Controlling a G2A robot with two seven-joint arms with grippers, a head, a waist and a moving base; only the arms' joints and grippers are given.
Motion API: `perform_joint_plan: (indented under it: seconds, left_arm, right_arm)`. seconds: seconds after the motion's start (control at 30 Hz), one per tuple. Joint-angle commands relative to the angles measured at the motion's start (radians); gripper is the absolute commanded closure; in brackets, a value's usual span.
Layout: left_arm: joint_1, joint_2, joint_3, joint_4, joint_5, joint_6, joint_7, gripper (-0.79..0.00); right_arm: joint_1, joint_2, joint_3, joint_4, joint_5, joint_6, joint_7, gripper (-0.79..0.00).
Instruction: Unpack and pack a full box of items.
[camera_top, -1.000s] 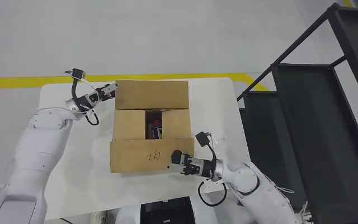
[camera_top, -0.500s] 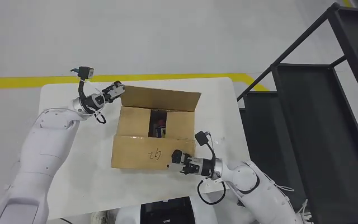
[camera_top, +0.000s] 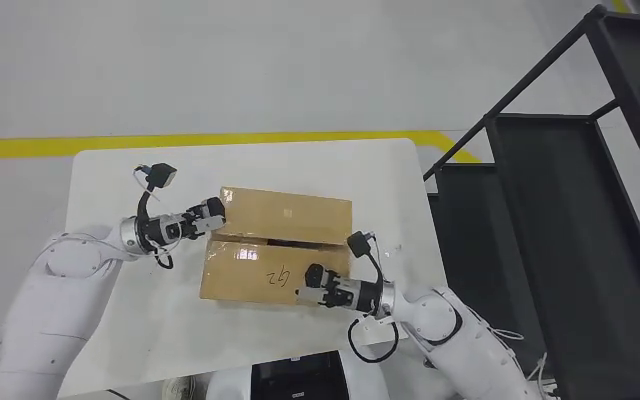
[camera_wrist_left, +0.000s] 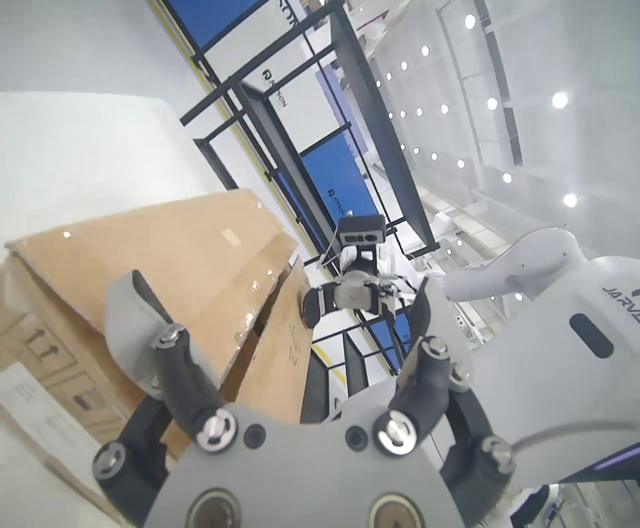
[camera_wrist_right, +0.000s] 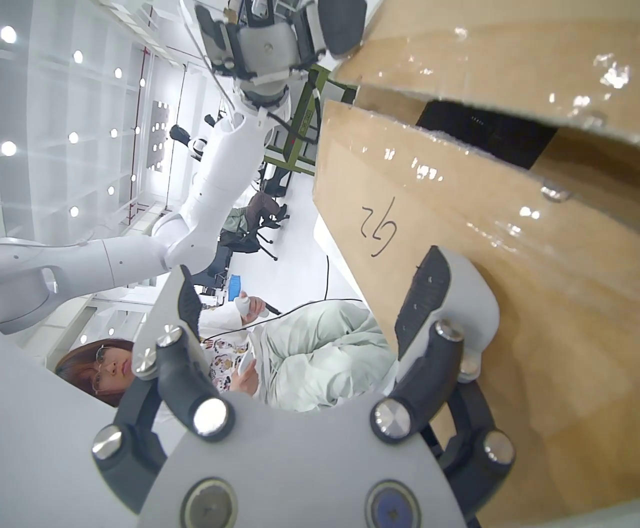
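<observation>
Closing the lid, packing stage (my reading, since both long flaps are almost down).

The box (camera_top: 275, 250) sits mid-way across the white table (camera_top: 110, 170). The far flap (camera_top: 290, 213) and near flap (camera_top: 250, 278) are folded nearly flat. A dark slit (camera_top: 300, 243) shows between them toward one end, and the contents are too dark to identify.

The left gripper (camera_top: 212, 215) has its jaws spread and holds nothing. One finger (camera_wrist_left: 135, 320) lies against the far flap near its end. The right gripper (camera_top: 312, 283) is likewise spread and empty, with one pad (camera_wrist_right: 425, 295) against the near flap beside the handwritten mark (camera_wrist_right: 380, 225).

Technique notes:
- Press with the flat of a finger, not the tip, so the cardboard does not dent.
- Push both flaps down together so the opposed pushes cancel and the box does not slide.
- Work the pressure toward the slit so the edges meet.
- Expect spring-back, so release slowly.
</observation>
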Motion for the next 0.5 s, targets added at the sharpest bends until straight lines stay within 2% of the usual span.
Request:
perform_joint_plan:
  seconds: [0.0, 0.23, 0.47]
  left_arm:
    - [0.003, 0.008, 0.001, -0.004, 0.005, 0.009, -0.008, -0.785]
    - [-0.011, 0.02, 0.027, 0.002, -0.022, 0.013, -0.012, -0.785]
    - [-0.023, 0.031, 0.042, -0.007, -0.053, 0.023, -0.022, -0.785]
  right_arm:
    - [-0.003, 0.0, 0.016, -0.009, 0.001, 0.003, -0.039, -0.785]
    - [0.003, 0.0, 0.039, -0.014, -0.01, 0.045, -0.101, -0.785]
    - [0.062, -0.012, -0.008, 0.062, -0.005, 0.098, -0.129, -0.785]
